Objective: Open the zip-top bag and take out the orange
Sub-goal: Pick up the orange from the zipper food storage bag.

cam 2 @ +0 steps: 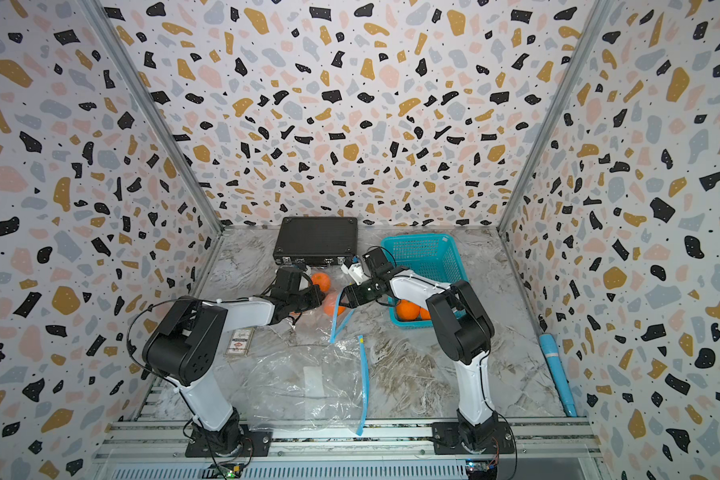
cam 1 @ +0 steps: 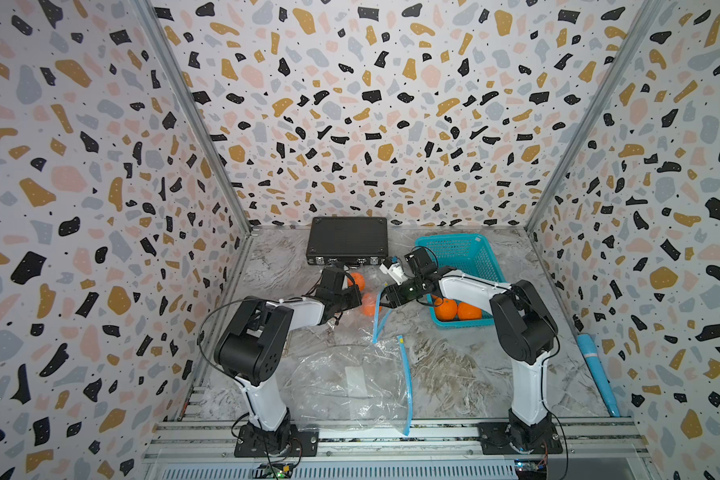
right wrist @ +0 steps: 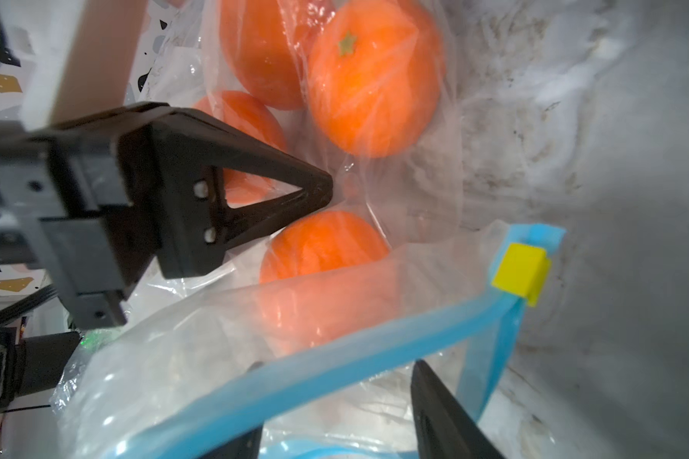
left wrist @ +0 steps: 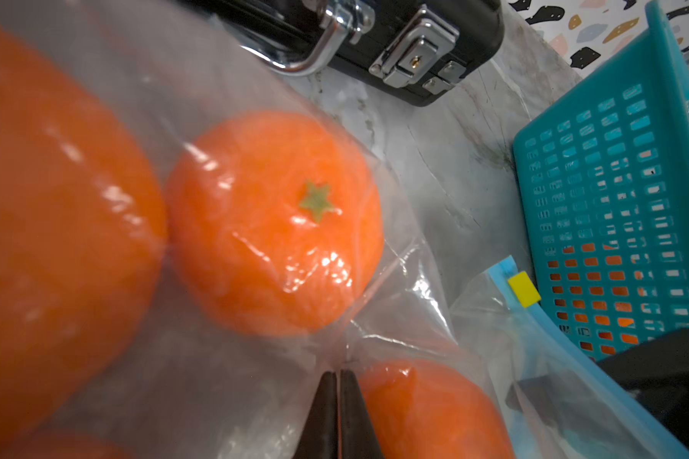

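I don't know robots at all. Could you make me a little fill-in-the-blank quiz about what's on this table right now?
The small slider on the zip-top bag is coloured ____. The left gripper is pinching the bag's clear ____. The green-stemmed orange lies ____ the bag. Loose oranges already sit in the teal ____.
Missing words: yellow; plastic; inside; basket.
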`<state>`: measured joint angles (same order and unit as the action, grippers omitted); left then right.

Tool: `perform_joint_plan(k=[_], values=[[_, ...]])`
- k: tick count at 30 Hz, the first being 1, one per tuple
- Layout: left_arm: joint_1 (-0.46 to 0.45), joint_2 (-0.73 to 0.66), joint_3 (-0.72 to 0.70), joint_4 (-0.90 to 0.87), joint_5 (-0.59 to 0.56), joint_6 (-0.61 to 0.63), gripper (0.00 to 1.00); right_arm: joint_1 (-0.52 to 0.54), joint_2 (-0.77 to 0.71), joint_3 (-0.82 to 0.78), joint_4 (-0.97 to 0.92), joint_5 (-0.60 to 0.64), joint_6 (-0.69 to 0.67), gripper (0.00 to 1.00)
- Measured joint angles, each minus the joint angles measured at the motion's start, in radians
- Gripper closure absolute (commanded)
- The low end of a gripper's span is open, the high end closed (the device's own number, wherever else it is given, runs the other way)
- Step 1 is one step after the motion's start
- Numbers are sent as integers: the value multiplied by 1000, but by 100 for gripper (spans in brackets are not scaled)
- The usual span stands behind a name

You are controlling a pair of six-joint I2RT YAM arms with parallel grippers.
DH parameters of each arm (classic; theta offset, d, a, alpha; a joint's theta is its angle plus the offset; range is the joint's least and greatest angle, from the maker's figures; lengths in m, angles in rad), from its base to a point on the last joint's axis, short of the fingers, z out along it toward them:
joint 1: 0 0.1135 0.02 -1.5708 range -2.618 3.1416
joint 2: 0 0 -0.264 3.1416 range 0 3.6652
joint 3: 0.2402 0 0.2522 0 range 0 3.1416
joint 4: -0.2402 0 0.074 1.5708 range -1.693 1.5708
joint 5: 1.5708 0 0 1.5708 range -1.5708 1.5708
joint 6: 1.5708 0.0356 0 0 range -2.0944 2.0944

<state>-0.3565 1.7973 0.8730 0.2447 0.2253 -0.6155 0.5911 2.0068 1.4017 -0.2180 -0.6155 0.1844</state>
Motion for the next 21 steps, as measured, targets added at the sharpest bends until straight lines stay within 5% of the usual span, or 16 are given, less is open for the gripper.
perform_joint_plan(k=[10, 16, 21], values=[[-5, 52, 44, 0, -8, 2, 100, 11, -21, -59, 38, -74, 61, 56], [-9, 53, 44, -5, -23, 1, 100, 40, -16, -62, 36, -60, 76, 39], [-6, 62, 55, -6, -45, 2, 100, 48, 50, 52, 5, 2, 68, 34]])
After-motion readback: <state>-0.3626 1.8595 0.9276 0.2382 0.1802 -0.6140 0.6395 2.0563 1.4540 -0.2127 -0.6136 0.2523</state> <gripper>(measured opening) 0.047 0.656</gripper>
